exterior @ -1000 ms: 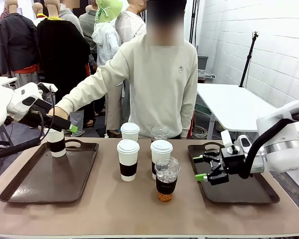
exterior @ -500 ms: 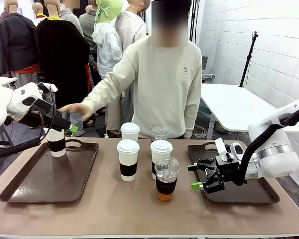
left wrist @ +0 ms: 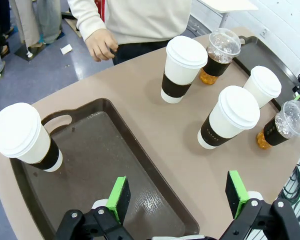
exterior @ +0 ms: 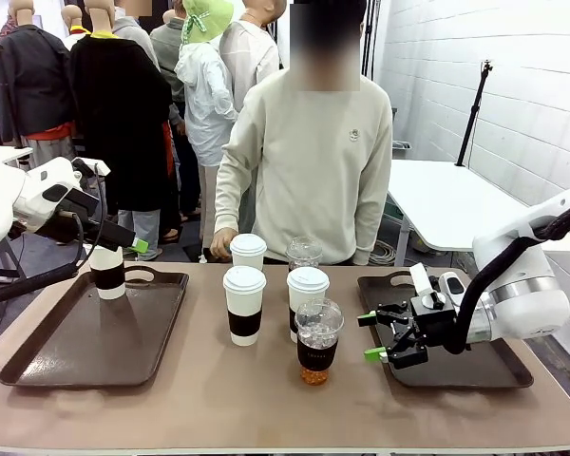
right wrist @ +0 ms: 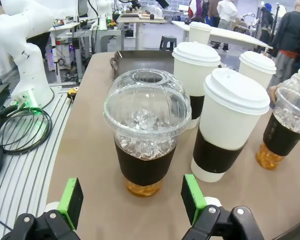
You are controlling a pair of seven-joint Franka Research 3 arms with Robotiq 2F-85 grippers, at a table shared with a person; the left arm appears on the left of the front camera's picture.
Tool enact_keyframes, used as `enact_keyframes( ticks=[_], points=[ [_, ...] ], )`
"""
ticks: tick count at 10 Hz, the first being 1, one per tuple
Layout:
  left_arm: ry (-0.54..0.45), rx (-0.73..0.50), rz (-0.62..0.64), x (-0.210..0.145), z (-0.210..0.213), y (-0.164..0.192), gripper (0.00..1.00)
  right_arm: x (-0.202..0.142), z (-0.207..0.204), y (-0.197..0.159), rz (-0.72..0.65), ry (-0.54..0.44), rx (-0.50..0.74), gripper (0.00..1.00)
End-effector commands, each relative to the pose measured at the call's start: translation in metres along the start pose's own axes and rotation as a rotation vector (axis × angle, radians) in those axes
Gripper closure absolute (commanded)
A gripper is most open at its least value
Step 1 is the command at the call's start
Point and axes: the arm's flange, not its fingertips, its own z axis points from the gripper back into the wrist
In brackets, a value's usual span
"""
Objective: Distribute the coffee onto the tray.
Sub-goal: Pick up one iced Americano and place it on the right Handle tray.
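On the tabletop [exterior: 199, 399], the left tray [exterior: 66, 361] carries one white cup [exterior: 106, 274]; five other cups [exterior: 244, 304] stand mid-table. The right hand [exterior: 370, 336], spread wide, faces the dome-lidded cup [exterior: 317, 340], probably to grasp it. The left hand [left wrist: 177, 195] is wide, empty.

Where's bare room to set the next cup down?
The left tray is bare except for one white-lidded cup in its far corner by the handle. The right tray is bare; the right gripper hangs open over its left edge. Crowded: five cups bunched mid-table, the nearest a dome-lidded cup. The table strip in front is free.
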Motion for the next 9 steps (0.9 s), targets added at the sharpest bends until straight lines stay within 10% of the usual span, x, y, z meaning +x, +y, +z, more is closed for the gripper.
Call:
enact_keyframes(
  ticks=[1,9],
  points=[
    [-0.001,-0.015,0.003,-0.001,-0.001,0.002,0.0,-0.006,-0.015,-0.011,-0.002,-0.044,-0.021,0.0],
    [-0.001,-0.015,0.003,-0.001,-0.001,0.002,0.0,-0.035,-0.05,-0.025,-0.021,-0.086,-0.003,0.0]
  ],
)
